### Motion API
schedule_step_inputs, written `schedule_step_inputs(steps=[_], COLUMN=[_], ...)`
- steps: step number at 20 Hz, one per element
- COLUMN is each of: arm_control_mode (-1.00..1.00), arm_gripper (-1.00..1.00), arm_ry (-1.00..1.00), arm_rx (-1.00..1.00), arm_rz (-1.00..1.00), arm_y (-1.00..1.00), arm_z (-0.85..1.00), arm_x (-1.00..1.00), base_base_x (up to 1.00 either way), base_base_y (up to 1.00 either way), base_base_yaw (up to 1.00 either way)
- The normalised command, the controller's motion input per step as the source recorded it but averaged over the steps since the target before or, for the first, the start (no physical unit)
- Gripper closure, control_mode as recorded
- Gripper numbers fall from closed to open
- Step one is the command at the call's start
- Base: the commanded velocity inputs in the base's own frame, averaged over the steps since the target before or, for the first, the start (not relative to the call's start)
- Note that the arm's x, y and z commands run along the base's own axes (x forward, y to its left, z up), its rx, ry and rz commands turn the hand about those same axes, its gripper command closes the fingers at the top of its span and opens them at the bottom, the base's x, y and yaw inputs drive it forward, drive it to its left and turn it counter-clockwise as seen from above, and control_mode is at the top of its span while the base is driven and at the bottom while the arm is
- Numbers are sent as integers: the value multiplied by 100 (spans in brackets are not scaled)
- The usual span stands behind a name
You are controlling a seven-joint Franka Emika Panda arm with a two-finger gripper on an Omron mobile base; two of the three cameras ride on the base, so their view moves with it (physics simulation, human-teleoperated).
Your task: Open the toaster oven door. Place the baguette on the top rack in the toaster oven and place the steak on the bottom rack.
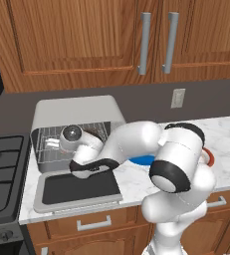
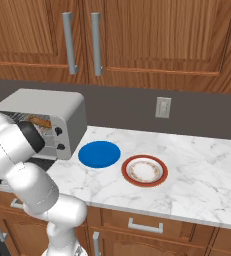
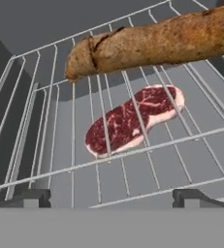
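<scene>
The toaster oven (image 1: pixel 76 107) stands with its door (image 1: pixel 79 189) folded down flat on the counter. My arm reaches into the cavity. In the hand view the brown baguette (image 3: pixel 152 43) lies across the top rack (image 3: pixel 60 170). Beneath it, seen through the bars, the red marbled steak (image 3: pixel 118 126) lies flat on the bottom rack (image 1: pixel 52 157). My gripper (image 3: pixel 112 198) is open just in front of the racks, holding nothing and clear of both foods. The baguette (image 2: pixel 37 121) also shows inside the toaster oven (image 2: pixel 47 107) in the right base view.
A blue plate (image 2: pixel 99 153) and a red-rimmed plate (image 2: pixel 144 170) sit on the marble counter right of the oven. A black stove (image 1: pixel 2 169) borders the counter on the left. Wooden cabinets hang above, and a wall outlet (image 2: pixel 162 107) is behind.
</scene>
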Motion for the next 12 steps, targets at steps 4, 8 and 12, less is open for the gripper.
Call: schedule_step_inputs(steps=[4, 8, 12], arm_control_mode=[-100, -100, -100], arm_gripper=[-100, -100, -100], arm_ry=[18, 15, 18], arm_rx=[15, 6, -1], arm_rz=[0, 1, 6], arm_y=[0, -1, -15], arm_z=[28, 39, 44], arm_x=[-46, -61, -62], base_base_x=[0, 0, 0], base_base_y=[0, 0, 0], base_base_yaw=[0, 0, 0])
